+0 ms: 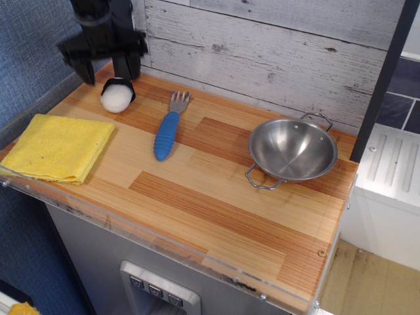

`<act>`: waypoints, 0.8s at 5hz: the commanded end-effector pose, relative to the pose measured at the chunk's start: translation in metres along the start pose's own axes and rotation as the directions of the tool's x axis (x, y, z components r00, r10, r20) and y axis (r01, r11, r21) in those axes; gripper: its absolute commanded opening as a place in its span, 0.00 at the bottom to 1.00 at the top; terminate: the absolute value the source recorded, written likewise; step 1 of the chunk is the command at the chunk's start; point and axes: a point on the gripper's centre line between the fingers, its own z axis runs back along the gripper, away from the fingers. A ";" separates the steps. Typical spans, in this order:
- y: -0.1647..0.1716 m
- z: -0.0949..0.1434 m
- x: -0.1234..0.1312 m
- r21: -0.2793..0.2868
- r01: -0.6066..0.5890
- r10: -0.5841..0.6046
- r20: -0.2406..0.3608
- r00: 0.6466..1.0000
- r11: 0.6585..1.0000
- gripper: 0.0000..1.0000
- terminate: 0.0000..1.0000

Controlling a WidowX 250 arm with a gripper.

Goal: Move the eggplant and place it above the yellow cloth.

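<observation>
The eggplant (116,97), a small white ball with a black cap on its far end, lies on the wooden counter at the far left, just beyond the yellow cloth (56,146). The cloth is folded and lies at the left front edge. My gripper (105,67) hangs open above the eggplant, raised clear of it and blurred by motion, with one finger on each side. It holds nothing.
A blue-handled fork (168,128) lies right of the eggplant. A steel bowl with two handles (292,151) sits at the right. A whitewashed plank wall runs behind the counter (216,197), and a blue wall rises at the left.
</observation>
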 end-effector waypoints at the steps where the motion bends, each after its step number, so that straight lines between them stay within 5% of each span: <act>1: 0.003 0.075 0.011 -0.015 -0.079 0.080 0.139 0.987 0.997 1.00 0.00; 3: 0.003 0.075 0.011 -0.015 -0.079 0.080 0.139 0.987 0.997 1.00 0.00; 4: 0.003 0.075 0.011 -0.015 -0.079 0.080 0.139 0.987 0.997 1.00 1.00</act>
